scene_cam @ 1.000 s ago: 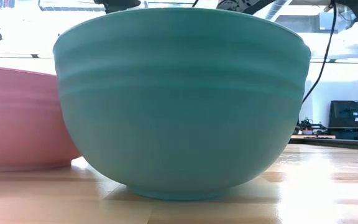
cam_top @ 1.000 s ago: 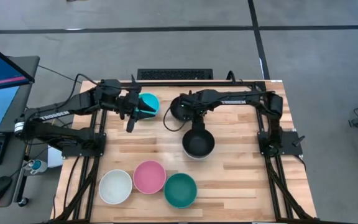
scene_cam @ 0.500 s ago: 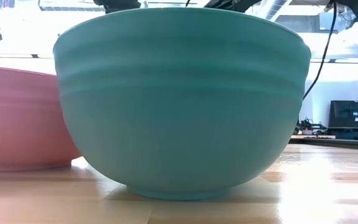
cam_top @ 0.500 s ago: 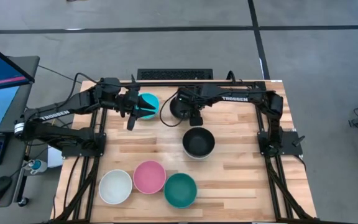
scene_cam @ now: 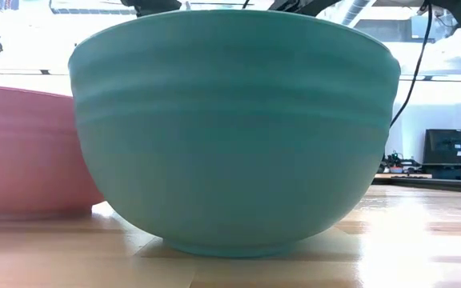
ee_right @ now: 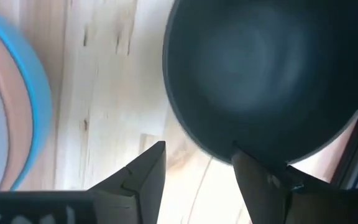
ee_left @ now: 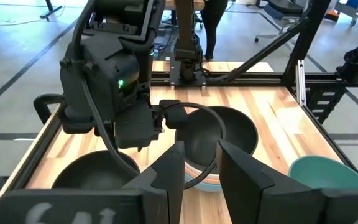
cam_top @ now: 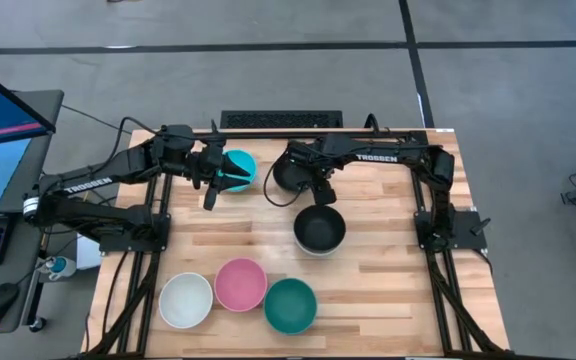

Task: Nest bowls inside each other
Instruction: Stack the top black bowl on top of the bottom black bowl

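Note:
A single black bowl (cam_top: pixel 286 176) stands at the far middle of the table. A nested stack (cam_top: pixel 319 230) with a black bowl on top lies nearer; its blue, orange and white rims (ee_right: pixel 17 106) show in the right wrist view. My right gripper (cam_top: pixel 320 194) (ee_right: pixel 197 165) is open between the two, at the single black bowl's rim (ee_right: pixel 197 140). My left gripper (cam_top: pixel 234 173) (ee_left: pixel 201 174) points level over a cyan bowl (cam_top: pixel 243 165), with a narrow gap and nothing between its fingers. White (cam_top: pixel 186 300), pink (cam_top: pixel 240 284) and teal (cam_top: pixel 290 305) bowls rest at the near edge. My right gripper has one finger (ee_right: pixel 263 177) in front of the single black bowl's rim (ee_right: pixel 229 155) in the right wrist view. I cannot tell whether it touches it.
A keyboard (cam_top: pixel 281 119) lies beyond the far edge. The low view is filled by the teal bowl (scene_cam: pixel 230 128), with the pink one (scene_cam: pixel 22 152) beside it. Bare wood lies right of the stack and along the near right side (cam_top: pixel 408 290).
My right gripper has risen a little, with hardly any level movement. The stack has stayed where it was.

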Controlling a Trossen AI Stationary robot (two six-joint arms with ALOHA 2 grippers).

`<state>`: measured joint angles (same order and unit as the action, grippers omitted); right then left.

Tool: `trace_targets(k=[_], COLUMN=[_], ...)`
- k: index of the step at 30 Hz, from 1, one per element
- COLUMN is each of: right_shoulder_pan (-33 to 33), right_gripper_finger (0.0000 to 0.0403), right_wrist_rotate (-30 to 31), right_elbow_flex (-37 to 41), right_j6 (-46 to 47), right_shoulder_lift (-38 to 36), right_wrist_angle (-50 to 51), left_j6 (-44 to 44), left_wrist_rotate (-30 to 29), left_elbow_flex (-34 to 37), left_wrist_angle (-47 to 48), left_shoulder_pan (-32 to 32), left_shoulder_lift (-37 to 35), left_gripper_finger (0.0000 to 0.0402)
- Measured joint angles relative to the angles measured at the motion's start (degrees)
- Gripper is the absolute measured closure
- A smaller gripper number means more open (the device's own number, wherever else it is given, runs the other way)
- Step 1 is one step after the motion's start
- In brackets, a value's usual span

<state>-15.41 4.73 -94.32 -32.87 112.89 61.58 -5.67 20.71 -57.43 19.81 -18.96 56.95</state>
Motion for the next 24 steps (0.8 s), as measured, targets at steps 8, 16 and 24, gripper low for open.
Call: trace_targets(k=[8, 16, 24], right_shoulder_pan=[-0.1, -0.3, -0.2], right_gripper_finger=[0.0195, 0.0196, 0.0326], right_wrist_rotate=[-0.6, 0.4, 11.3], right_elbow_flex=[-0.1, -0.1, -2.1], right_j6=[-1.3, -2.4, -1.7], right_shoulder_lift=[0.7, 5.7, 8.1], right_wrist_angle=[-1.6, -1.7, -2.1], left_j6=[-0.8, -0.7, 0.1], left_wrist_rotate=[0.0, 0.0, -0.2], left_elbow_flex=[0.0, 0.0, -0.1], left_wrist_angle=[0.0, -0.6, -1.5], left_shoulder_pan=[0.0, 0.0, -0.4], left_shoulder_lift=[0.0, 0.0, 0.0], left_gripper_finger=[0.0318, 0.0318, 0.0317])
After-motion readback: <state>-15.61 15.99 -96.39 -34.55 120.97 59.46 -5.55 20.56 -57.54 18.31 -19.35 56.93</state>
